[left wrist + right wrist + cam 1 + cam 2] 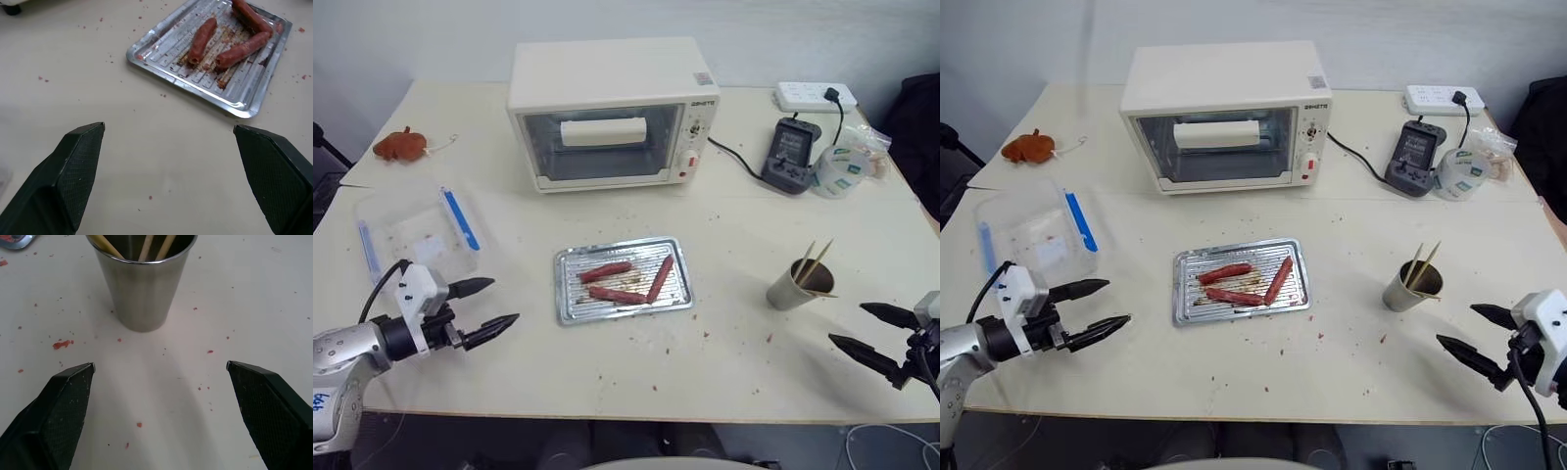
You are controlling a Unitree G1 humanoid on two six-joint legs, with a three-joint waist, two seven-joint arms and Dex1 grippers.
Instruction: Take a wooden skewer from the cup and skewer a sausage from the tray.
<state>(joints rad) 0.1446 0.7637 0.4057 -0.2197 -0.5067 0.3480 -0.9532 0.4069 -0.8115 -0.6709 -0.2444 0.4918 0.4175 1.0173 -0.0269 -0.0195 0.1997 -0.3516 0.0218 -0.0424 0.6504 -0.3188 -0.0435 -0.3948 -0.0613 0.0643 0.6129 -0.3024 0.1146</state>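
The left end effector [492, 304] hangs over the surface [724, 333] near its front left corner, its two black fingers [73, 166] spread wide with nothing between them, pointing toward the tray [570, 305]. The right end effector [862, 329] hangs near the front right edge, fingers likewise parted and empty, aimed at the cup [790, 290], which stands apart from it, just ahead. The cup sits upright on the right side of the surface, and several wooden skewers [819, 260] lean inside it, their ends poking up past the rim; in the right wrist view its wall looks like shiny metal. The tray lies flat in the middle of the surface, toward the front edge, well apart from both end effectors. Three sausages lie on its ridged floor: one sausage [605, 271] toward the left, a second [617, 295] just in front of it, and a third [660, 278] at an angle on the right. Small reddish crumbs [62, 344] are scattered around the tray and the cup. Behind the tray, a white toaster oven [612, 110] stands near the back edge. A clear plastic box [416, 230] with blue clips lies by the left edge, and a power strip [815, 96] rests at the back right corner.
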